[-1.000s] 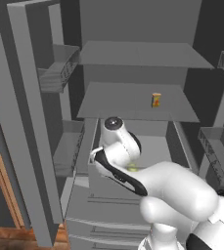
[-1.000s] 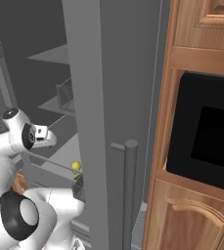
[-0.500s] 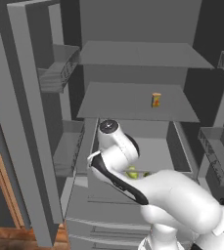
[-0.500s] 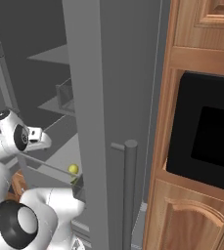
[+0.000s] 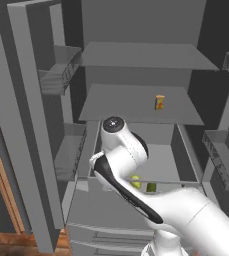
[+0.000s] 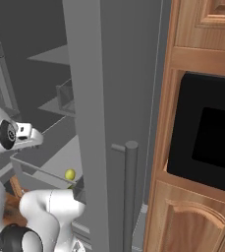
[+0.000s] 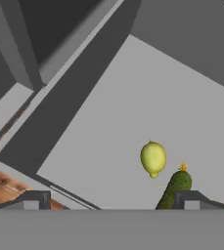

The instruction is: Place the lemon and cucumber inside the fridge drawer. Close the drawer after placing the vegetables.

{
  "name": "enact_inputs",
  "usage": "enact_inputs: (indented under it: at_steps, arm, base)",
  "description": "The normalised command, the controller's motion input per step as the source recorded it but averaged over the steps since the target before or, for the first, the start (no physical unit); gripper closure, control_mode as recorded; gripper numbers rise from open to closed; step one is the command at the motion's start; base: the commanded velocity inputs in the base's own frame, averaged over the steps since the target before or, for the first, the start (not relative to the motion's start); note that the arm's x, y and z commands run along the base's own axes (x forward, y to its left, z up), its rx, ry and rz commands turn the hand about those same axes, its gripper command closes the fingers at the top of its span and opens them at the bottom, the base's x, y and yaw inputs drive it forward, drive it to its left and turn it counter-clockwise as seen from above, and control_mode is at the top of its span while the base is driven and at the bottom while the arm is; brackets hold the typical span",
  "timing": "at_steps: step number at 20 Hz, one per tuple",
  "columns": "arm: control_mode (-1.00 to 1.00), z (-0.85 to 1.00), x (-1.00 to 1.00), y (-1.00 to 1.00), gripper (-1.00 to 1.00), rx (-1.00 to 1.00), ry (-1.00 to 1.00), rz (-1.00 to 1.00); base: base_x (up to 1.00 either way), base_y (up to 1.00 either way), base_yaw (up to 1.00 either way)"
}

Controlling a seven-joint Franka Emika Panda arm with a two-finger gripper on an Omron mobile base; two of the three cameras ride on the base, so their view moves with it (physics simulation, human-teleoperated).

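Left base view: open fridge with grey shelves, a small orange-yellow carton [image 5: 159, 102] upright on the middle shelf. Below that shelf, the fridge drawer [image 5: 185, 161] pulled out, its pale floor and side walls exposed. White arm rising from the lower right and bending over the drawer's near left part, hiding much of the front edge. Just right of the arm, near the drawer's front, the lemon [image 5: 135, 182] and beside it, further right, the cucumber [image 5: 151, 187], both partly masked by the arm. Left fridge door [image 5: 31, 125] swung open, with wire-sided bins on its inner face. Right base view: tall grey right fridge door [image 6: 106, 98] seen edge-on, with a vertical bar handle [image 6: 130, 194], standing in front of much of the interior. At right, wooden cabinetry framing a black oven window [image 6: 213, 142]. Left of the door edge, the drawer's front wall, with the lemon [image 6: 70, 174] visible just behind it on the drawer floor. Arm wrist at far left, above the drawer. Hand view: looking down into the drawer [image 7: 147, 93]. Lemon [image 7: 153, 158] lying free on the pale floor; cucumber [image 7: 174, 189] just beside it, very close or touching, its lower end cut off at the bottom of the frame. Gripper [image 7: 111, 201] with both dark fingertips spread well apart, released, nothing between them; right fingertip [image 7: 191, 199] overlapping the cucumber's end in the picture, contact impossible to judge. Strip of wooden floor at lower left, outside the drawer wall.
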Motion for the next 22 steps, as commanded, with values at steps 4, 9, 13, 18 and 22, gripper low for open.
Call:
enact_inputs:
  at_steps: [4,9,13,18,22]
  arm:
    - [-1.00,0.48,-0.94,0.00,-1.00,0.00,0.00,0.00]
    - [-1.00,-0.15,-0.65,0.01,-1.00,-0.01,0.02,0.00]
    - [-1.00,-0.77,-0.15,0.00,-1.00,-0.10,0.13,0.00]
    - [-1.00,-0.83,0.00,0.02,-1.00,-0.15,0.21,0.01]
    - [-1.00,-0.64,0.15,0.00,-1.00,-0.11,0.21,0.03]
  base:
    - [0.00,0.00,0.00]
    - [0.00,0.00,0.00]
    - [0.00,0.00,0.00]
    - [0.00,0.00,0.00]
    - [0.00,0.00,0.00]
